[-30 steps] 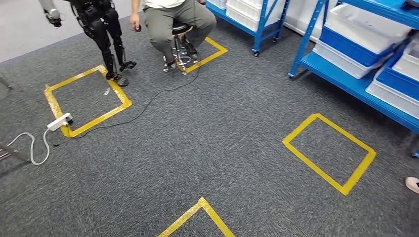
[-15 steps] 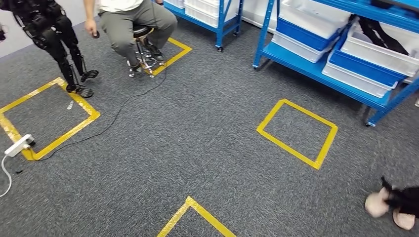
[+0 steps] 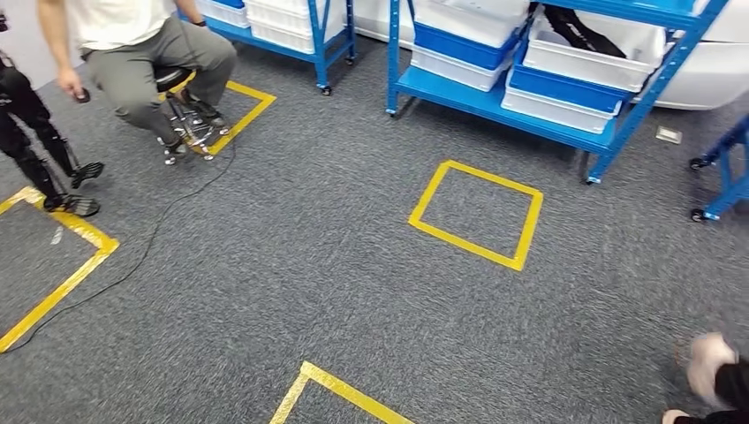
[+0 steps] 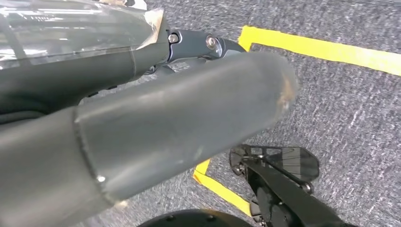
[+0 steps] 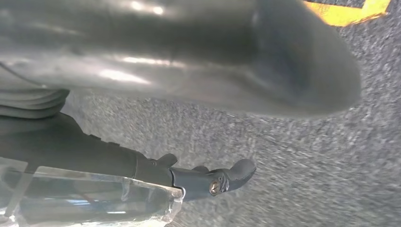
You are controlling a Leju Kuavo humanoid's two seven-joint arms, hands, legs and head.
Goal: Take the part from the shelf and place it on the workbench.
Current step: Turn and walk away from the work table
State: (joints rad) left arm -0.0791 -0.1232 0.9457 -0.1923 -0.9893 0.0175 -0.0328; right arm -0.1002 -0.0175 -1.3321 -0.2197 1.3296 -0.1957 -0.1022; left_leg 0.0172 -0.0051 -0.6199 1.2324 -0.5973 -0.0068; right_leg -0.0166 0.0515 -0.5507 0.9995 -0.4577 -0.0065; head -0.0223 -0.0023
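Hands first: left hand hangs over grey carpet, its thick thumb stretched out and a dark finger straight beside it, nothing in its grasp, fingers apart. Right hand hangs over the same carpet, thumb long and a dark finger extended below it, holding nothing, also spread. Out ahead, a yellow taped square lies on the floor, and just beyond it stands the blue shelf, carrying white and blue bins. One white bin on that shelf holds a dark part, lying inside it. A second blue shelf stands to the left of the first. Further left of the shelves a person sits on a stool, with another robot's black legs nearby. A blurred foot shows well short of the shelf, at the right.
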